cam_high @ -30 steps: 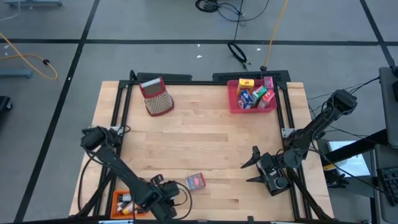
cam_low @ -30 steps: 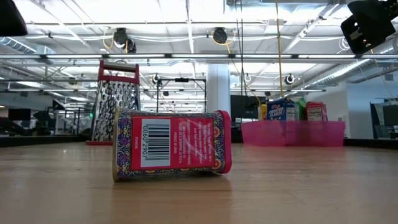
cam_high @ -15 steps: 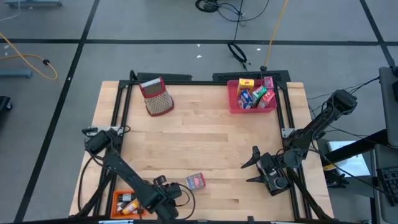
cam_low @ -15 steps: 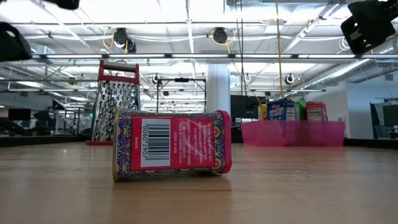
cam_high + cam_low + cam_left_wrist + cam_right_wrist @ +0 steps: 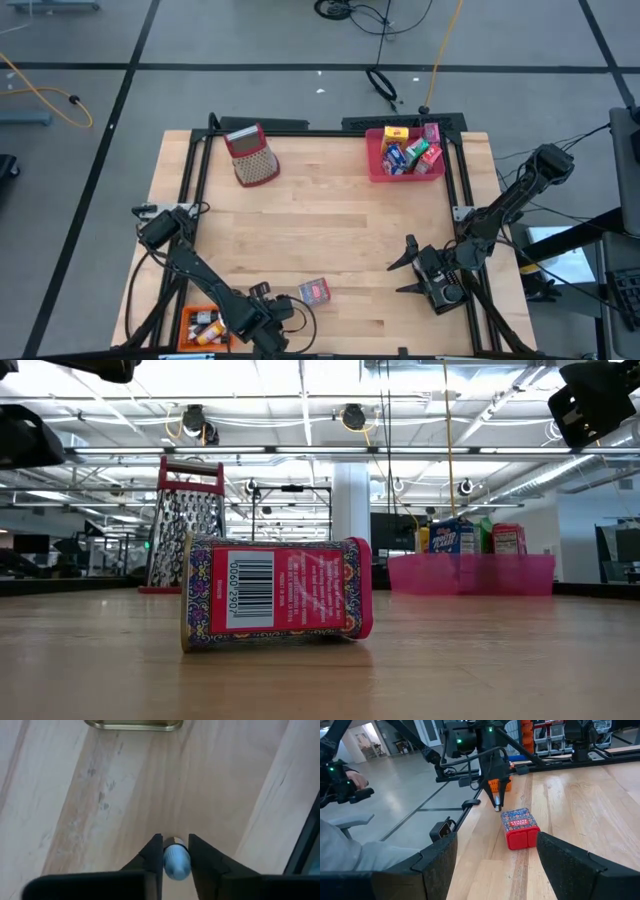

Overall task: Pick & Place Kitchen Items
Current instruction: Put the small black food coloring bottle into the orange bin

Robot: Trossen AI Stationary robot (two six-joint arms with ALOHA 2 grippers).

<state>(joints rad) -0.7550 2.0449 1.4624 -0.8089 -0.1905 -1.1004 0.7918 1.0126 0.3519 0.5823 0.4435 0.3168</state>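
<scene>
A red patterned box (image 5: 314, 291) lies on its side near the table's near edge; it fills the low view (image 5: 275, 593) and shows in the right wrist view (image 5: 520, 826). My left gripper (image 5: 284, 306) stands just left of the box, fingers pointing down (image 5: 496, 806), shut on a small pale-blue-topped piece (image 5: 175, 861). The box's gold rim (image 5: 132, 724) shows ahead of it. My right gripper (image 5: 405, 268) waits open at the right, facing the box. More groceries stand in the pink tray (image 5: 375, 168). My left gripper pinches the small piece by its rounded pale-blue top (image 5: 175, 862) between its two fingertips (image 5: 155, 852). The fingers come from above, pointing down. The piece sits at their free ends (image 5: 497, 809), close above the wood; whether it touches the table I cannot tell.
A red-topped mesh grater (image 5: 252, 158) stands at the far left. An orange tray (image 5: 188, 318) with small items sits at the near left corner. The pink tray (image 5: 470, 575) is at the far right. A person's hand (image 5: 350, 780) and grey sleeve show beyond the table.
My left arm has come down a little, and its gripper has closed on the small piece. The box has stayed in place.
</scene>
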